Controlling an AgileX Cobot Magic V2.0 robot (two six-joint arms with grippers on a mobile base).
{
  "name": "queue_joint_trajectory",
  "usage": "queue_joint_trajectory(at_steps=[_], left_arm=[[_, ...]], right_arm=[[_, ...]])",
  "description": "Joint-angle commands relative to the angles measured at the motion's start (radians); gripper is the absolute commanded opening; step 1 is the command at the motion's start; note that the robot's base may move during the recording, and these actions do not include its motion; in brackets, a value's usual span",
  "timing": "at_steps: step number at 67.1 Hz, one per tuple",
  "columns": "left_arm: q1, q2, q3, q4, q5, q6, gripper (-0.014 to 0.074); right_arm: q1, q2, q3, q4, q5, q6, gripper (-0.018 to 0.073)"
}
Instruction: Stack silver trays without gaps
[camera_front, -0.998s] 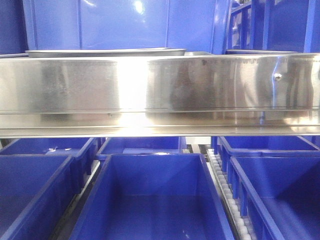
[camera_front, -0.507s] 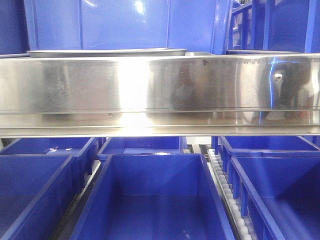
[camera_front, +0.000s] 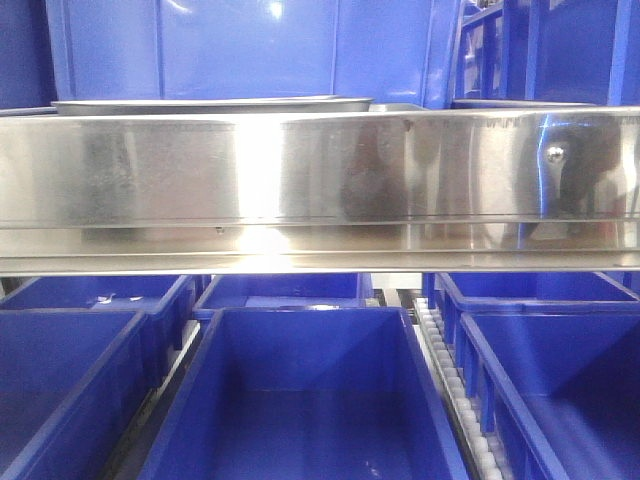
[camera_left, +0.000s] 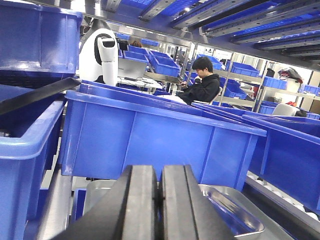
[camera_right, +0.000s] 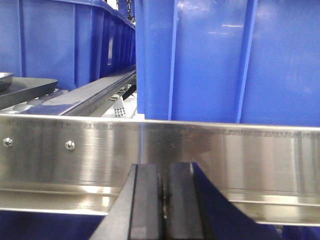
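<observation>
You see one silver tray (camera_left: 225, 212) beyond the left claw (camera_left: 160, 210), between blue bins (camera_left: 150, 135); a tray rim (camera_front: 210, 103) shows above the steel rail (camera_front: 320, 180). Whether trays are nested cannot be judged. Both claws, including the right claw (camera_right: 164, 205), are clenched, empty, level, facing the shelf.

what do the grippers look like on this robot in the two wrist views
Both look alike. The left gripper has two flat, matte black fingers with squared, slab-like faces, widening toward the base. The right gripper has the same black rectangular fingers, slightly scuffed. No cables, labels or markings show in either view, and the arms themselves are out of frame.
</observation>
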Motion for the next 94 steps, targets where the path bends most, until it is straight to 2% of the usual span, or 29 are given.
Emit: queue_joint_trajectory(at_steps=[1, 26, 30, 33, 39, 46, 50, 56, 65, 70, 79, 87, 94], left_arm=[[-0.002, -0.006, 0.001, 0.003, -0.018, -0.004, -0.0007], [-0.002, -0.006, 0.001, -0.002, -0.018, -0.004, -0.0007], [0.009, -0.008, 0.001, 0.05, -0.019, -0.004, -0.0007], [0.022, -0.011, 0.001, 0.132, -0.02, -0.004, -0.0007], [0.039, -0.011, 0.001, 0.238, 0.007, -0.004, -0.0007], [0.068, -0.015, 0.018, 0.249, 0.013, -0.004, -0.0007], [0.092, -0.021, 0.04, 0.232, 0.013, -0.004, -0.0007], [0.129, -0.031, 0.109, 0.131, -0.016, 0.026, -0.0007], [0.171, -0.06, 0.26, 0.018, -0.237, 0.158, -0.0007], [0.193, -0.087, 0.325, -0.032, -0.272, 0.164, -0.0007], [0.23, -0.19, 0.429, -0.049, -0.187, 0.164, -0.0007], [0.23, -0.3, 0.493, -0.065, -0.124, 0.166, -0.0007], [0.23, -0.351, 0.513, -0.068, -0.063, 0.232, -0.0007]], right_arm=[[0.001, -0.004, 0.0, 0.002, -0.017, 0.003, -0.0017], [0.001, -0.004, 0.0, 0.002, -0.017, 0.003, -0.0017], [0.001, -0.004, 0.0, 0.002, -0.017, 0.003, -0.0017], [0.001, -0.004, 0.0, 0.002, -0.017, 0.003, -0.0017], [0.001, -0.004, 0.0, 0.002, -0.017, 0.003, -0.0017], [0.001, -0.004, 0.0, 0.002, -0.017, 0.003, -0.0017], [0.001, -0.004, 0.0, 0.002, -0.017, 0.003, -0.0017], [0.001, -0.004, 0.0, 0.002, -0.017, 0.003, -0.0017], [0.001, -0.004, 0.0, 0.002, -0.017, 0.003, -0.0017], [0.001, -0.004, 0.0, 0.002, -0.017, 0.003, -0.0017], [0.001, -0.004, 0.0, 0.002, -0.017, 0.003, -0.0017], [0.001, -0.004, 0.0, 0.002, -0.017, 0.003, -0.0017], [0.001, -0.004, 0.0, 0.002, -0.017, 0.003, -0.0017]])
